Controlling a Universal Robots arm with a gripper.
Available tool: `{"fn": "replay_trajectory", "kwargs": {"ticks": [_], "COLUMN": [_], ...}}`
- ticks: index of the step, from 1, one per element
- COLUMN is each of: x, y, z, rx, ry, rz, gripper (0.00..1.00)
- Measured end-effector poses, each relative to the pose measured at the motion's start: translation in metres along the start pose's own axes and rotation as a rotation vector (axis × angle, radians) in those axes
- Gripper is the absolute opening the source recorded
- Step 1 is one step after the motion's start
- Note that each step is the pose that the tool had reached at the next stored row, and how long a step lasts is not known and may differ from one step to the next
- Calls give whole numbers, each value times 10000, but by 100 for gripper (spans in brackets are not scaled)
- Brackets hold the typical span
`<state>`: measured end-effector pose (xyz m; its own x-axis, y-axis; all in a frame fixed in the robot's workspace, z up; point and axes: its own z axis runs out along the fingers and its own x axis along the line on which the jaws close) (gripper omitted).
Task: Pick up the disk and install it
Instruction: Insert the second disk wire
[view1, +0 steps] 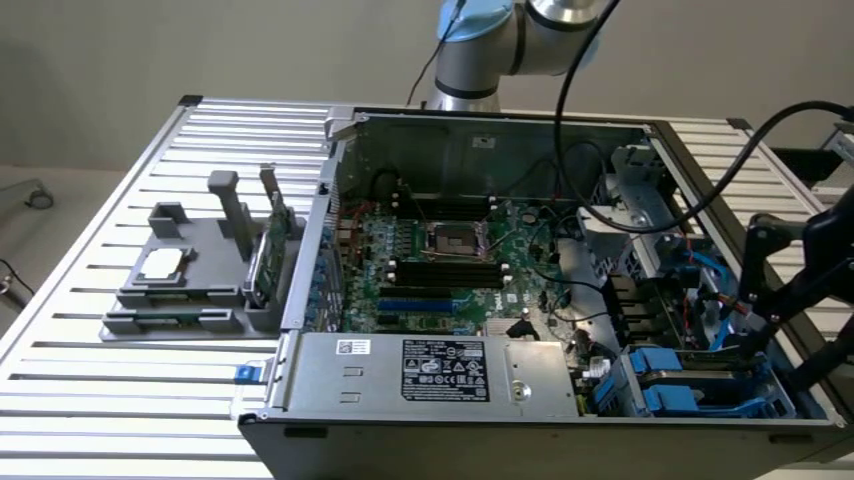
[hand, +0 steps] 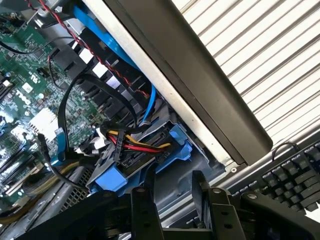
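Bench of slatted aluminium (view1: 80, 300) carries the open grey metal computer case (view1: 534, 435). In the case's corner bay, on the exterior view's right, lies the disk (hand: 180, 145), a metal drive in a bright blue plastic carrier. It looks seated, so the installing seems nearly done. The black pincer (hand: 172, 200) hangs close over it, jaws well apart, holding nothing.
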<state>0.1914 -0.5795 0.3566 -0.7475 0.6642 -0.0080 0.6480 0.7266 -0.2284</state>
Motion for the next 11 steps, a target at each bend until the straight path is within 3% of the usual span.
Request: {"fn": "replay_trajectory", "kwargs": {"ticks": [11], "x": [-17], "y": [-8], "z": [47], "rx": [6], "ry": [212], "rz": [909], "gripper": [43]}}
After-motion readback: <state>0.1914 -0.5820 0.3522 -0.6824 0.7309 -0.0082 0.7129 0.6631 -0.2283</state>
